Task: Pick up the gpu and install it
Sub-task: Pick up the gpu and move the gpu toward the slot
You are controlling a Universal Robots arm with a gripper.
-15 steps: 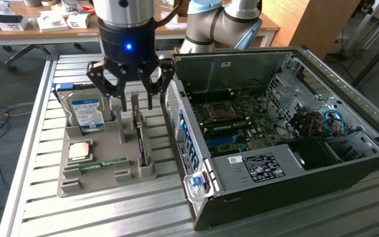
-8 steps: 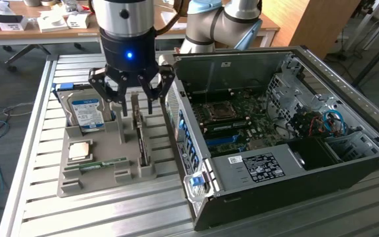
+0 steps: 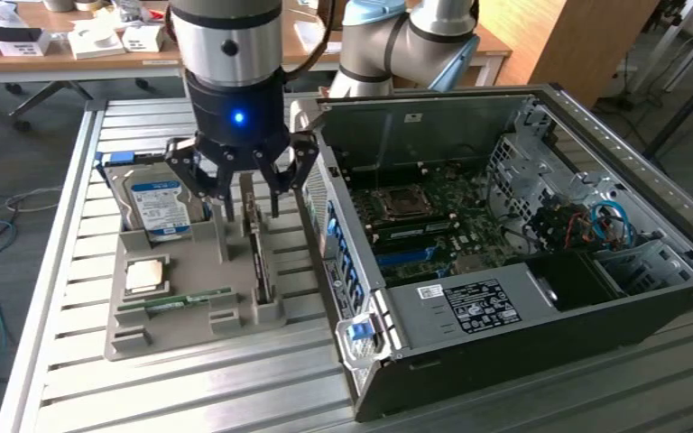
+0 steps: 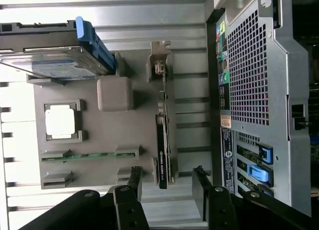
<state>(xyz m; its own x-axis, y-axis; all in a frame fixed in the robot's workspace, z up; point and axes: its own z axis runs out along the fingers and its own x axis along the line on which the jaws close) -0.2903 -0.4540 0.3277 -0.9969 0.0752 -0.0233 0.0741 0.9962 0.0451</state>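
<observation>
The gripper (image 3: 244,209) hangs over the grey holder tray (image 3: 220,271) with its pincer spread wide, pinching nothing. In the wrist view the gripper (image 4: 167,172) has one finger on each side of the gpu's (image 4: 162,150) near end, with a gap showing on both sides. The gpu (image 3: 259,262) stands on its long edge in a slot along the tray's 3 o'clock side in the exterior view, slim and dark, not yet lifted out. On that tray, the hard drive (image 3: 160,212) with its blue-white label stands at about 11 o'clock, the square processor (image 3: 144,273) lies at 9 o'clock, and the green memory stick (image 3: 178,299) lies at about 7 o'clock. The open computer case (image 3: 467,307) sits just beside the tray at its 3 o'clock, on the slatted metal table (image 3: 69,361), its motherboard (image 3: 431,216) exposed. The wrist view shows the tray (image 4: 129,130), hard drive (image 4: 55,63), processor (image 4: 60,121), memory stick (image 4: 84,156) and the case's perforated rear panel (image 4: 249,80).
</observation>
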